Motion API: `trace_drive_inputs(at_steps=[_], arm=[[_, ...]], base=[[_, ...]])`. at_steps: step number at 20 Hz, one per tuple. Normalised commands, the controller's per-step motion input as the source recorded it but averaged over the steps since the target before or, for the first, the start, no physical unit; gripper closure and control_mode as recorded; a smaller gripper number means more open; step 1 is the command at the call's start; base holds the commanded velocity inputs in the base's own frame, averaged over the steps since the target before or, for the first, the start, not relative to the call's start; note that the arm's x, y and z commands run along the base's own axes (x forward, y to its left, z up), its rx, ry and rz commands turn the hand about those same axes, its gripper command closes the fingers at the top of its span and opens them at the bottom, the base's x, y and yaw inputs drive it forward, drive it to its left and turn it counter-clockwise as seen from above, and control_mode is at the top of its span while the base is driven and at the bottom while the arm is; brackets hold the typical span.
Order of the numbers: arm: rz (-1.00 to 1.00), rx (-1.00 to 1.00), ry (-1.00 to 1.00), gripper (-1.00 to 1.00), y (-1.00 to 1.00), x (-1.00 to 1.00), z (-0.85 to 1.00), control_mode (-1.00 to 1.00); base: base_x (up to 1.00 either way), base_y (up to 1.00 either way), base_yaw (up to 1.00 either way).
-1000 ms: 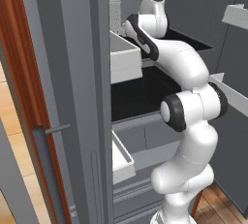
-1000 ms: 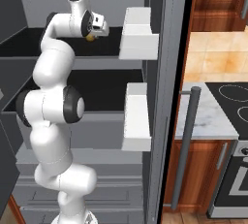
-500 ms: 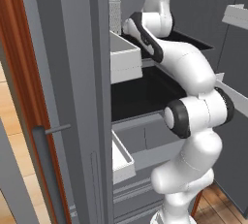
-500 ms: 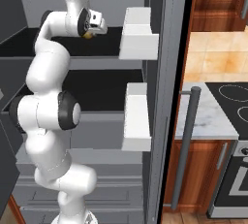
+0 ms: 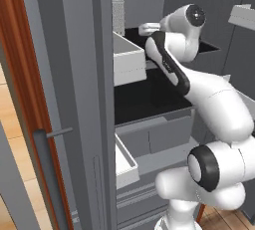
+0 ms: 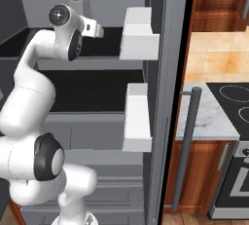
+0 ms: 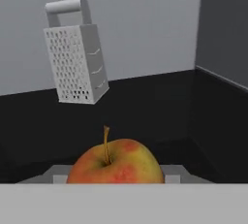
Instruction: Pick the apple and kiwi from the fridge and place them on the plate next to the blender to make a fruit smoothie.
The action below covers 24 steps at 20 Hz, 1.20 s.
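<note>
Step in hand: retrieval of the first fruit from the tall grey fridge with black shelves [image 6: 97, 85]. The round orange-yellow apple with a thin brown stalk [image 7: 115, 163] sits right at the hand camera, low in its view, with a pale grey finger end showing at either flank. The fingers appear set on either side of it — whether they are pressed onto it, or whether the fruit is lifted off the black upper shelf [image 7: 160, 106], cannot be told from these pictures. In the two base views the white wrist of the two-finger gripper [image 6: 97, 29] is reached in at upper-shelf level; its fingertips are not resolvable there.

Next move, as judged: confirm the pinch, raise the fruit slightly and draw the hand straight back out of the cabinet, then carry it to the plate by the blender. The kiwi remains to be fetched.

Edges and clearance:
- A perforated grey metal box grater with a loop handle [image 7: 75, 53] stands at the back of the shelf, well beyond the apple — no obstruction to withdrawal.
- White door bins [image 6: 140, 39] flank the opening on the robot's right; a white bin [image 5: 128, 62] lies close to the forearm on its left.
- A dark side wall rises to the right in the hand view.
- The path outward looks open between the bins.
</note>
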Motion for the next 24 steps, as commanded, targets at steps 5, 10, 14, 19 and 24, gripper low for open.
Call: trace_drive_inputs(at_steps=[5, 10, 14, 19, 24], arm=[[0.00, 0.08, -0.30, 1.00, -0.23, -1.00, 0.54, -1.00], [0.00, 0.01, -0.03, 1.00, -0.19, -1.00, 0.39, -1.00], [0.00, 0.00, 0.00, 1.00, -0.09, -1.00, 0.21, -1.00], [0.00, -0.01, 0.10, 1.00, -0.01, -1.00, 0.05, -1.00], [0.00, -0.11, 0.43, 1.00, 0.02, -1.00, -0.22, -1.00]], base=[[0.00, 0.00, 0.00], [0.00, 0.00, 0.00], [0.00, 0.00, 0.00], [0.00, 0.00, 0.00], [0.00, 0.00, 0.00]])
